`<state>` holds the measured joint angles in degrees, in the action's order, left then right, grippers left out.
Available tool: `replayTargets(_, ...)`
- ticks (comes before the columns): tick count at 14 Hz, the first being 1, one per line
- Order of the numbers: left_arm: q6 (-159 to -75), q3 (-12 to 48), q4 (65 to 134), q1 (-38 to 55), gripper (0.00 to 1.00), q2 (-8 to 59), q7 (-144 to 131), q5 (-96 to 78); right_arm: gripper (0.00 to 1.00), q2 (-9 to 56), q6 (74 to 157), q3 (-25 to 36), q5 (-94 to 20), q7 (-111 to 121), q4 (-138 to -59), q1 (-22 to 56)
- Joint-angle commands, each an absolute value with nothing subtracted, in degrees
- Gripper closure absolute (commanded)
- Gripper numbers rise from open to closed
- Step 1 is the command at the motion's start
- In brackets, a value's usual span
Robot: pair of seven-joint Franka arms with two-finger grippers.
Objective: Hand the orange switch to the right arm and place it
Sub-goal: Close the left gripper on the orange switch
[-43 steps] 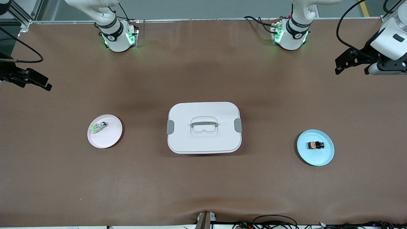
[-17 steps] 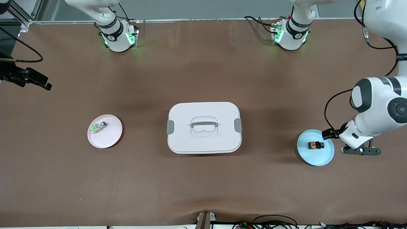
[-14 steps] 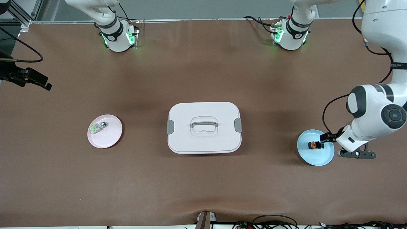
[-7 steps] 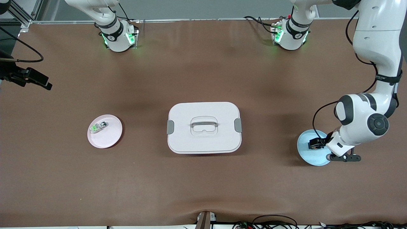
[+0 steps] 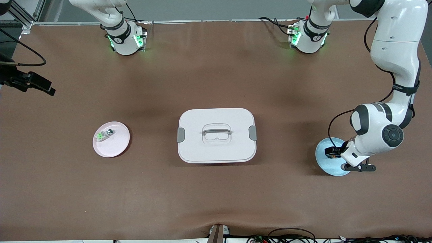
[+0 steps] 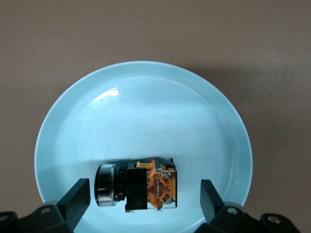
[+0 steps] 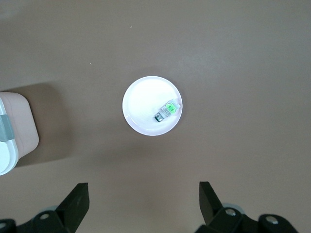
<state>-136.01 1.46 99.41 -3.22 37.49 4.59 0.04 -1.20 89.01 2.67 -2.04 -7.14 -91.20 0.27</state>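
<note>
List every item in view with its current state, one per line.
orange switch: lying on its side on the blue plate, ungrasped
left gripper: open, fingers either side of the switch
right gripper: open, waiting above the table
green switch: on the pink plate
white box: lid on

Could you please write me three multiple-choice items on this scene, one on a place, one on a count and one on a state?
1. Where does the orange switch lie?
A. on the blue plate
B. on the pink plate
C. on the white box

2. How many plates stand on the table?
A. one
B. two
C. three

3. How do the fingers of the left gripper stand?
A. shut on the switch
B. shut on nothing
C. open, one at each side of the switch

Key:
1. A: the left wrist view shows the switch lying on the blue plate.
2. B: the front view shows one pink and one blue plate.
3. C: both fingers stand apart from the switch, with gaps showing.

The right gripper waits high over the pink plate.
</note>
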Motion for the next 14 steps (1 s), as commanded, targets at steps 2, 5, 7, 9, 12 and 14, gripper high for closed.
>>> replayTargets(2,-136.8,1.4,99.5,-3.2,0.0,38.1,5.2,0.0,0.0,-2.0,88.4,2.9,-2.0,-7.4,-91.3,0.7)
replayTargets(5,-136.8,1.4,99.7,-3.3,0.0,38.5,5.4,0.0,0.0,-2.0,88.4,2.9,-2.0,-7.4,-91.3,0.7)
replayTargets(7,-136.8,1.4,99.8,-3.3,0.06,38.6,5.4,0.0,0.0,-2.0,88.5,2.9,-2.0,-7.4,-91.3,0.8)
replayTargets(9,-136.8,1.4,99.9,-3.3,0.12,38.6,5.5,0.0,0.0,-2.0,88.5,2.9,-2.0,-7.4,-91.3,0.9)
replayTargets(12,-136.8,1.4,100.4,-3.3,0.35,38.6,5.5,0.0,0.0,-2.0,88.5,2.9,-2.0,-7.4,-91.3,0.7)
replayTargets(14,-136.6,1.4,100.6,-3.3,0.67,38.5,5.5,0.0,0.0,-2.0,88.5,2.9,-2.0,-7.4,-91.3,0.7)
